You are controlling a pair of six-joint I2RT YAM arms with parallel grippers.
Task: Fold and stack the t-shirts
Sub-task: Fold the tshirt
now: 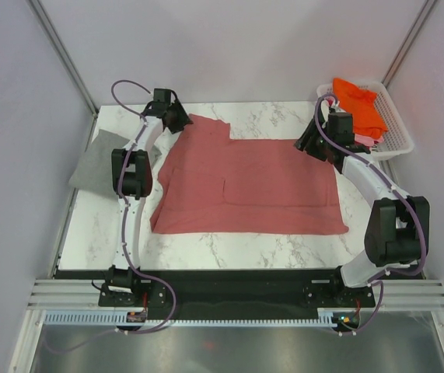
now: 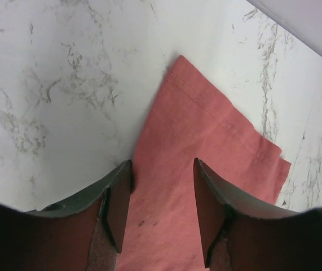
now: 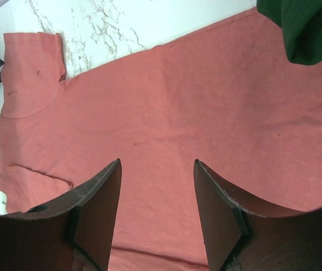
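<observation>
A dusty salmon-pink t-shirt point(image 1: 249, 183) lies spread flat across the middle of the marble table point(image 1: 229, 249). My left gripper point(image 1: 176, 118) is open and empty over its far left sleeve point(image 2: 206, 130), fingertips point(image 2: 124, 169) just above the cloth. My right gripper point(image 1: 309, 146) is open and empty over the shirt's far right edge; the shirt fills the right wrist view point(image 3: 177, 96). A folded grey t-shirt point(image 1: 101, 163) lies at the table's left edge. An orange t-shirt point(image 1: 358, 105) and a pink one point(image 1: 367, 141) sit in the basket.
The white slatted basket point(image 1: 399, 138) stands at the far right corner, close behind the right arm. A dark green cloth point(image 3: 307, 28) shows at the top right of the right wrist view. Walls close in on both sides and the back.
</observation>
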